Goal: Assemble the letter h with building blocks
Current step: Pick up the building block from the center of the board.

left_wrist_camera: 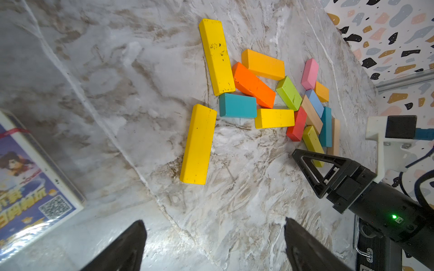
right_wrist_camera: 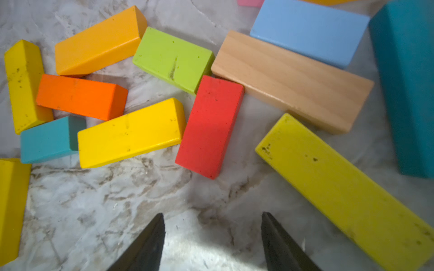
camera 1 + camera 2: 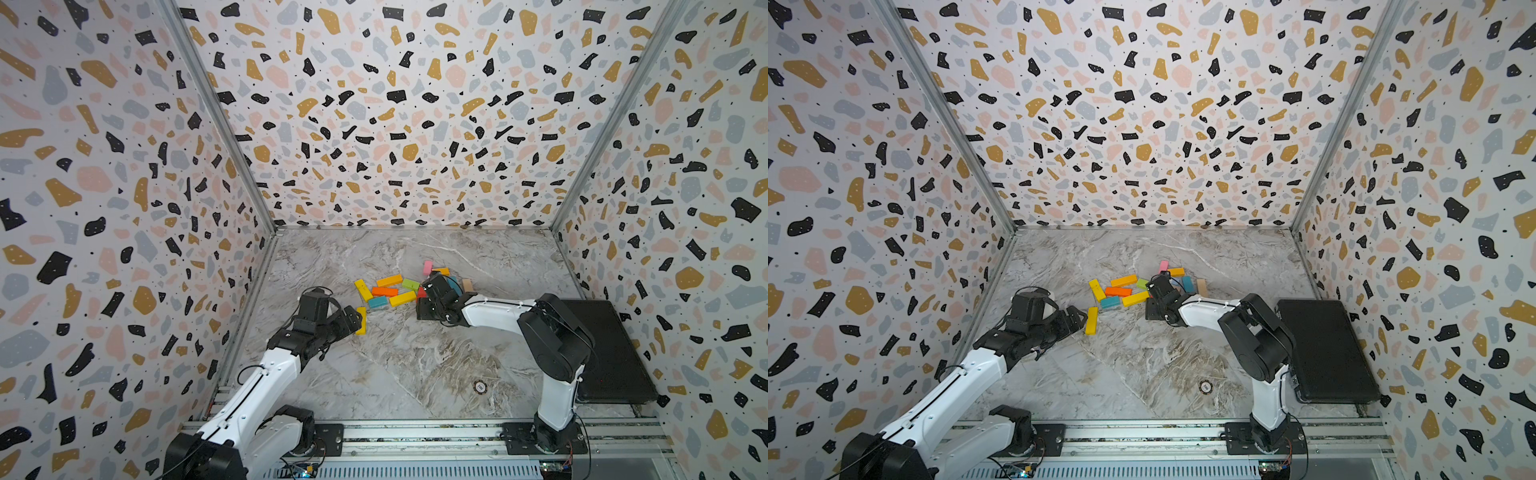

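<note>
The building blocks (image 3: 390, 291) lie in a loose pile mid-table, with yellow, orange, teal, green and pink ones showing in both top views. One long yellow block (image 3: 360, 321) (image 1: 198, 144) lies apart, nearer the front. My left gripper (image 3: 353, 322) (image 1: 214, 220) is open just short of it, with only bare table between its fingers. My right gripper (image 3: 430, 286) (image 2: 213, 214) is open low over the pile's right part. Ahead of it lie a red block (image 2: 210, 126), a long yellow-green block (image 2: 340, 187) and a plain wood block (image 2: 291, 79).
A black flat case (image 3: 602, 349) lies at the table's right edge beside the right arm. A printed box (image 1: 30, 178) shows in the left wrist view. A small round sticker (image 3: 481, 387) is on the marble table (image 3: 415, 365). Patterned walls enclose three sides.
</note>
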Motion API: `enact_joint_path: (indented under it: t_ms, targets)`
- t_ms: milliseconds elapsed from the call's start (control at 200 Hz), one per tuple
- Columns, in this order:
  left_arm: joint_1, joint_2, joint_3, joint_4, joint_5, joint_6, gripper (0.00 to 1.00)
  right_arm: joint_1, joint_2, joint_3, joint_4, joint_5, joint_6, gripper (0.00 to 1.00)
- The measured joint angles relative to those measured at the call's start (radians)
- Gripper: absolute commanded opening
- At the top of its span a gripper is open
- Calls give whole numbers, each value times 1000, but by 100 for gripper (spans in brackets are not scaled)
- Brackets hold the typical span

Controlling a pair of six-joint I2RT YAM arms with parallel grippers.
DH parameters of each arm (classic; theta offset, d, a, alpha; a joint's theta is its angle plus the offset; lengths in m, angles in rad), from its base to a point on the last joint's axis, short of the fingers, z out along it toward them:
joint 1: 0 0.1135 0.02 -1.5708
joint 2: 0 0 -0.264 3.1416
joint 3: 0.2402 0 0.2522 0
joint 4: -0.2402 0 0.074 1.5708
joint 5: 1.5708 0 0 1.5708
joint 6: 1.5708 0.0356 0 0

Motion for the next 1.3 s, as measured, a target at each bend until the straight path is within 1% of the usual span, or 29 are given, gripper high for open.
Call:
enact_joint_path:
  t_ms: [571, 741, 856, 941, 1066, 1141, 1181, 1221, 1302]
  targets:
    - [0, 0, -13, -3, -1, 3, 92, 12, 135, 176, -75, 133, -29, 67]
    - [0, 0, -17, -3, -1, 6, 92, 19, 164, 222, -107, 156, -55, 64]
    - [0, 0, -19, -5, -1, 7, 92, 23, 192, 261, -129, 177, -71, 57]
    - [0, 0, -19, -4, -1, 8, 92, 23, 200, 271, -137, 195, -79, 50]
    - [0, 0, -19, -5, 0, 8, 92, 24, 200, 271, -138, 206, -93, 33]
    - [0, -2, -19, -7, 0, 10, 92, 24, 200, 269, -134, 209, -113, 26]
    - [0, -5, -19, -8, 0, 10, 92, 24, 194, 256, -117, 208, -127, 23]
    - [0, -10, -19, -9, 2, 11, 92, 23, 182, 234, -94, 207, -143, 22]
    - [0, -22, -19, -12, 10, 14, 93, 22, 130, 154, -56, 193, -187, 18]
